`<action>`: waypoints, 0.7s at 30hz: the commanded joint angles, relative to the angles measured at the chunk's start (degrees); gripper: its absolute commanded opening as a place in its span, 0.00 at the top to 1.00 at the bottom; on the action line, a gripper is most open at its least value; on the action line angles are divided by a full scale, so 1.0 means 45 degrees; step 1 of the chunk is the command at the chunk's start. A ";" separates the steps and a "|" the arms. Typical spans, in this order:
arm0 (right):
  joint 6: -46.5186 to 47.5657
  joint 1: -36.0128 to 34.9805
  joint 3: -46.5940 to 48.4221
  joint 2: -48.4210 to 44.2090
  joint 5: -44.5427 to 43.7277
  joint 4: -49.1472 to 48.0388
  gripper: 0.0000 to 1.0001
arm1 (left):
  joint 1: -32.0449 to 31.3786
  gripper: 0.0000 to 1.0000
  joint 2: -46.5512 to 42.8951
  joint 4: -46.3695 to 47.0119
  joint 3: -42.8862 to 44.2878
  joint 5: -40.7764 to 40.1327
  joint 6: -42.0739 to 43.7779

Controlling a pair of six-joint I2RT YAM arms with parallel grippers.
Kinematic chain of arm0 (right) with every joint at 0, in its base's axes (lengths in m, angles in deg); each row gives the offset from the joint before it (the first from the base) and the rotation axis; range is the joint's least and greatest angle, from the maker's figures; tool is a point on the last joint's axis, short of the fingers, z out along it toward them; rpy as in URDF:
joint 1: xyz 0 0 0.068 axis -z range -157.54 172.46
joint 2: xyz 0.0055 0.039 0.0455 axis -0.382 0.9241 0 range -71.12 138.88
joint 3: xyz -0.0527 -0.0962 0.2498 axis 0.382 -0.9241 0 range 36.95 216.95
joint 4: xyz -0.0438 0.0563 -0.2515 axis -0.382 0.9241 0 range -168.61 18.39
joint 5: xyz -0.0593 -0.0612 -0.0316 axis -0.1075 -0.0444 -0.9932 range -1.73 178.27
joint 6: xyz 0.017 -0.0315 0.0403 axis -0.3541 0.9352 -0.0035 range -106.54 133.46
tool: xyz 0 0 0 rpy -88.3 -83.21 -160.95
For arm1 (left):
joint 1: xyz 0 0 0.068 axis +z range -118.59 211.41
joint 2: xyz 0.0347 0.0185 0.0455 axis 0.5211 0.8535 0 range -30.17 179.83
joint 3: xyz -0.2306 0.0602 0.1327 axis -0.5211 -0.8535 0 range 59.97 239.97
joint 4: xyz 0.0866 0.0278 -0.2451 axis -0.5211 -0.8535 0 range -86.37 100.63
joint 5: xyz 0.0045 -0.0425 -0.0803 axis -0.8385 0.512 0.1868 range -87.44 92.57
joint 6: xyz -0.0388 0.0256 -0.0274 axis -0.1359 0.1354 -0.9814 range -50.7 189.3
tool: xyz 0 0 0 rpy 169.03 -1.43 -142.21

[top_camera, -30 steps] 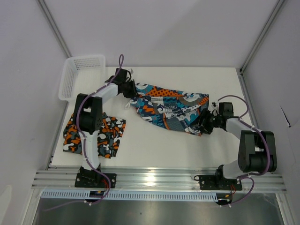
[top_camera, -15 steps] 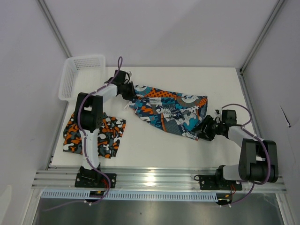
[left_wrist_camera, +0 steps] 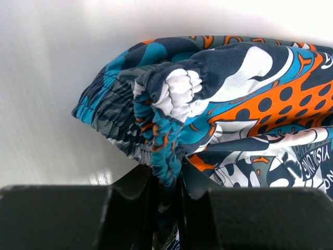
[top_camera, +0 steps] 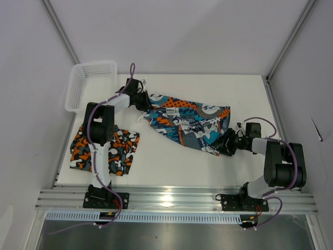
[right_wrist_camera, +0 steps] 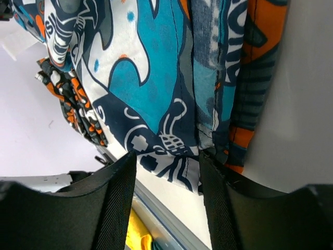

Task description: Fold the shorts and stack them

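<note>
You have the teal graphic-print shorts (top_camera: 187, 122) slung across the middle of the table (top_camera: 177, 166), one end at each arm, which looks like a stretch meant to pull the cloth flat before you fold it. Your left gripper (top_camera: 143, 103) sits at the far-left end with its fingers pressed nearly together on the gathered elastic waistband (left_wrist_camera: 171, 94). The left wrist view shows that bunched elastic running down into the narrow slot between them, so that end is pinned and can act as your anchor. Your right gripper (top_camera: 227, 143) is low at the opposite end, near the right edge of the table, with its fingers standing apart and the leg hem (right_wrist_camera: 171, 179) lying between them. You cannot tell from these views whether the pads actually bear on the cloth or only bracket it, so treat that grip as unproven before you pull. The fabric between the arms is wrinkled and twisted rather than taut, so the spreading step seems unfinished. The camouflage shorts (top_camera: 125, 147) lie flat at the near-left corner, partly under your left arm, probably as the base of the stack. The white mesh basket (top_camera: 78, 86) stands at the far-left corner, apart from both garments.
</note>
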 commanded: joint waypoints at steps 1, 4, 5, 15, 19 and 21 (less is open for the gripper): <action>-0.0259 0.0054 -0.0307 0.0188 0.1041 -0.0966 0.46 | 0.0136 0.80 0.0292 0.0612 0.0226 0.0158 -0.0051; -0.0318 -0.0005 -0.0444 0.0110 0.1432 -0.1085 0.50 | 0.0136 0.80 0.0292 0.0670 0.0226 0.0158 -0.0052; -0.0299 -0.0005 -0.0444 0.0071 0.1530 -0.1085 0.51 | 0.0136 0.80 0.0292 0.0690 0.0207 0.0158 -0.0052; 0.0444 0.0385 0.0141 -0.0204 0.1140 -0.0733 0.54 | 0.0136 0.80 0.0292 0.0671 0.0226 0.0217 -0.0052; 0.0190 0.0561 0.0396 0.0285 0.1530 -0.1085 0.56 | 0.0136 0.80 0.0273 0.0690 0.0226 0.0236 -0.0052; -0.0024 0.0600 0.0357 0.0208 0.1725 -0.1670 0.59 | 0.0136 0.80 0.0273 0.0690 0.0226 0.0236 -0.0052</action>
